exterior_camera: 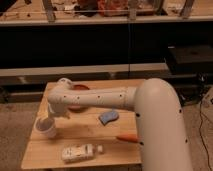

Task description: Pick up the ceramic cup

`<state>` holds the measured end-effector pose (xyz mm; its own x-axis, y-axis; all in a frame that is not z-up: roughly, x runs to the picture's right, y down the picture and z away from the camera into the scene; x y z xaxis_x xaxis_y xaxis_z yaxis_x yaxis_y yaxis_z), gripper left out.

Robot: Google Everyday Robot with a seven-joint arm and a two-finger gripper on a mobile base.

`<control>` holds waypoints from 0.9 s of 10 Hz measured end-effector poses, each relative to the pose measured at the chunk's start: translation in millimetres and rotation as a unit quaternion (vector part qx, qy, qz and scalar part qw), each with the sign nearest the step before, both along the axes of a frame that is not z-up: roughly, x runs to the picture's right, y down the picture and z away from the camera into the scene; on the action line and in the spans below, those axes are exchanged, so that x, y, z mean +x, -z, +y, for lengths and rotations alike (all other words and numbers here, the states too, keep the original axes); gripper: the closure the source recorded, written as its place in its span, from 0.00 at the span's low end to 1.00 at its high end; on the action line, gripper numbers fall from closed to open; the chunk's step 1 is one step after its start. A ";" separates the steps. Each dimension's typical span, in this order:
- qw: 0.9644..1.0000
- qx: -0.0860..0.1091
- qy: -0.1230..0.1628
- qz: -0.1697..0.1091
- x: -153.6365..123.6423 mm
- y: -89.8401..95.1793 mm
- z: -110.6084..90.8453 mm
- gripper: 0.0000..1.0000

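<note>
The ceramic cup (46, 129) is small, plain and white. It stands near the left edge of the wooden table (107, 150). My white arm reaches left across the table. My gripper (49, 119) hangs down from the wrist right over the cup's rim, at or just inside its top. The cup's upper part is partly hidden by the gripper.
An orange-red dish (79, 89) lies behind the arm, mostly hidden. A blue sponge (109, 117) lies mid-table. A white bottle-like object (77, 152) lies on its side near the front edge. A small orange item (128, 137) lies at the right. Dark shelving stands behind the table.
</note>
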<state>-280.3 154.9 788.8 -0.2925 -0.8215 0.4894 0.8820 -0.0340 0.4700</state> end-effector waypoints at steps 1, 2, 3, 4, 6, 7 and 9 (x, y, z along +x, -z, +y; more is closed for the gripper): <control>1.000 0.001 0.008 0.010 3.4 -1.2 2.2 0.47; 1.000 0.000 0.016 0.018 3.2 -1.1 5.1 0.57; 1.000 0.001 0.021 0.023 2.0 -0.8 6.9 0.65; 0.999 0.000 0.028 0.031 3.6 -1.4 7.9 0.78; 0.999 0.003 0.038 0.038 2.5 -2.5 8.2 0.96; 0.998 0.002 0.041 0.039 1.1 -2.4 8.9 1.00; 0.998 0.002 0.041 0.042 2.0 -4.7 8.2 0.98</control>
<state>-278.3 163.1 793.5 -0.3165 -0.7982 0.5125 0.9125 -0.1087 0.3943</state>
